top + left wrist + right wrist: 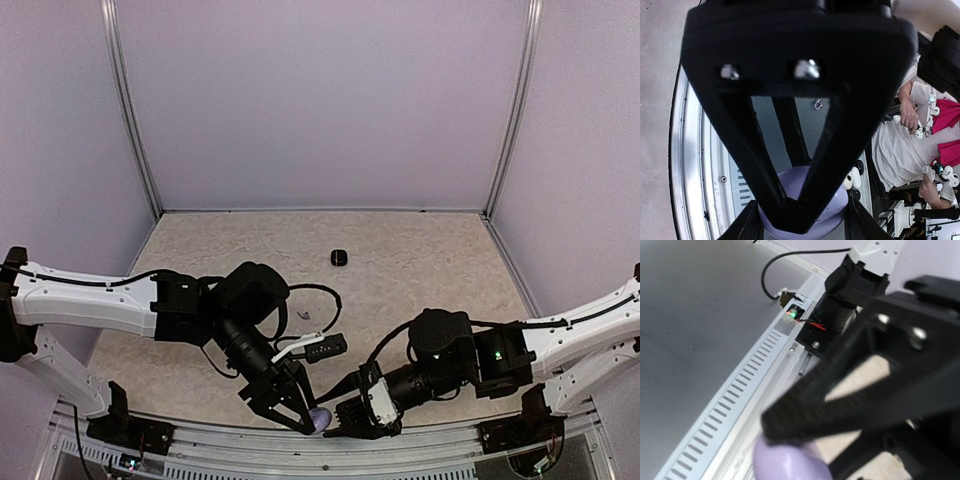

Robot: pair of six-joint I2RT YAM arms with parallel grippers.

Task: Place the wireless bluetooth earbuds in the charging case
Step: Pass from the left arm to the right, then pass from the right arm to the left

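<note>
Both at near table [420, 275] edge: left gripper [799, 220] pinches lavender case [790, 182]; right gripper [343, 418] hold unclear.

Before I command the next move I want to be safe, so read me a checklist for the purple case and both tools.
1. Left tool clamped on purple case: ok.
2. Right tool close beside the case: ok.
3. Right tool open or shut: half open; whether closing, cannot tell.
4. Anything carried in the right tool: cannot tell.
5. Case lid open: cannot tell.
6. Small black item out on the table, away from both tools: ok.
</note>
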